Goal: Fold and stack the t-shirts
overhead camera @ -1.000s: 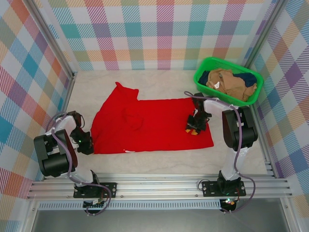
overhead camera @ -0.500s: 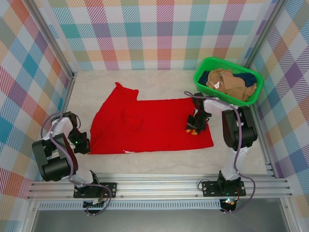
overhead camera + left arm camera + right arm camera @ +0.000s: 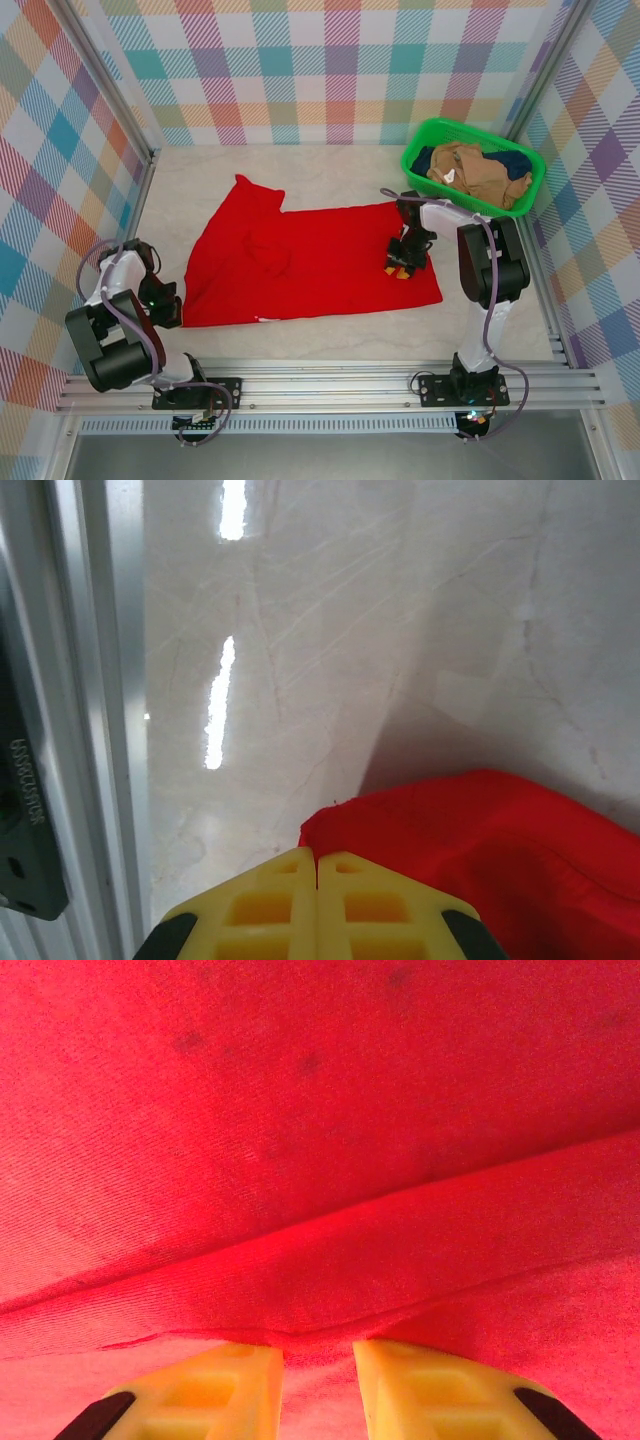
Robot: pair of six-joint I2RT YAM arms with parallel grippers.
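progress: bright red cloth t-shirt [image 3: 310, 260] spread out, unfolded.
remaining: tan t-shirt [image 3: 470, 170], dark navy t-shirt [image 3: 424, 160] in green plastic basket [image 3: 413, 140].
jaws: left gripper [image 3: 317, 858] pinches red cloth, right gripper [image 3: 318, 1355] part open at red cloth.

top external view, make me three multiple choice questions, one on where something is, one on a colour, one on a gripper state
1. Where is the tan t-shirt?
A) in the green basket
B) folded at the near edge
C) hanging from the wall

2. What colour is the spread-out t-shirt on the table?
A) navy
B) white
C) red

3. How do the left gripper fingers stand?
A) wide apart
B) closed together
C) bent sideways

Answers:
1 A, it lies bunched inside the basket at the far right corner.
2 C, red cloth covers the table's middle.
3 B, the left wrist view shows the yellow fingers meeting with no gap.
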